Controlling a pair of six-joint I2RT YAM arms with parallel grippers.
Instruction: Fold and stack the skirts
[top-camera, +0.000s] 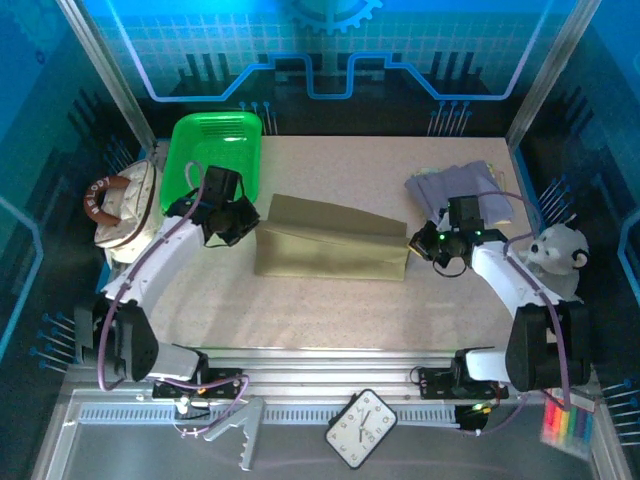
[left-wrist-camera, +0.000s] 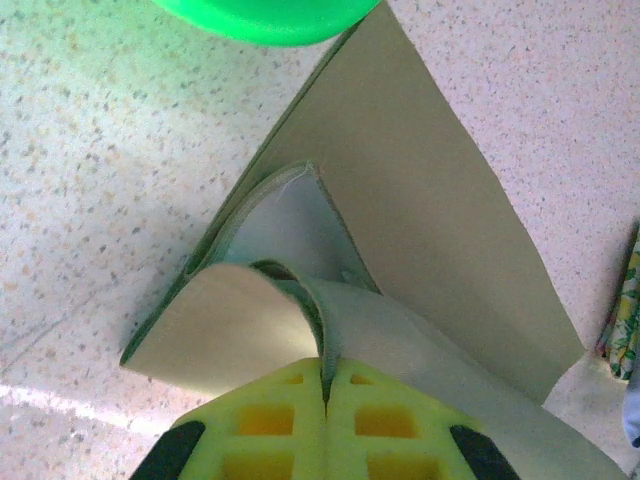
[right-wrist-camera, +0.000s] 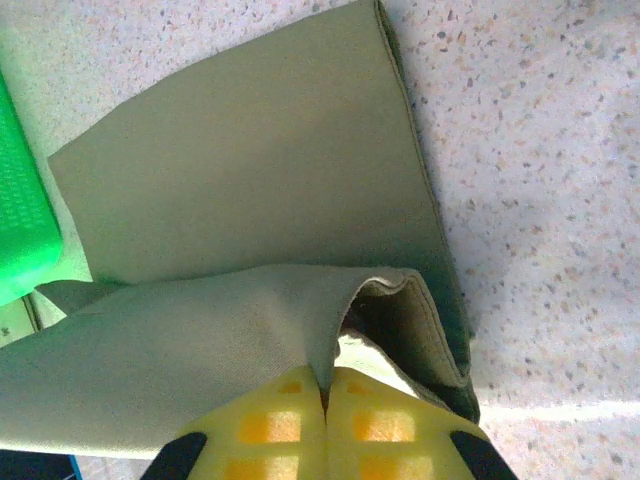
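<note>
The speckled table (top-camera: 330, 310) carries a khaki skirt (top-camera: 330, 240) at its middle, a lavender-grey skirt (top-camera: 450, 185) far right, and a green basket (top-camera: 212, 145) far left.

The khaki-tan skirt (top-camera: 330, 240) lies mid-table, folded over, with its left and right ends lifted. The lavender-grey skirt (top-camera: 462, 187) sits crumpled far right, the leafy yellow-green skirt (left-wrist-camera: 627, 310) under it.

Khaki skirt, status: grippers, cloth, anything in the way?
Left gripper shut on khaki skirt edge. Right gripper shut on opposite edge. Skirt doubled over, mid-table. Green bin close beside left gripper.
</note>
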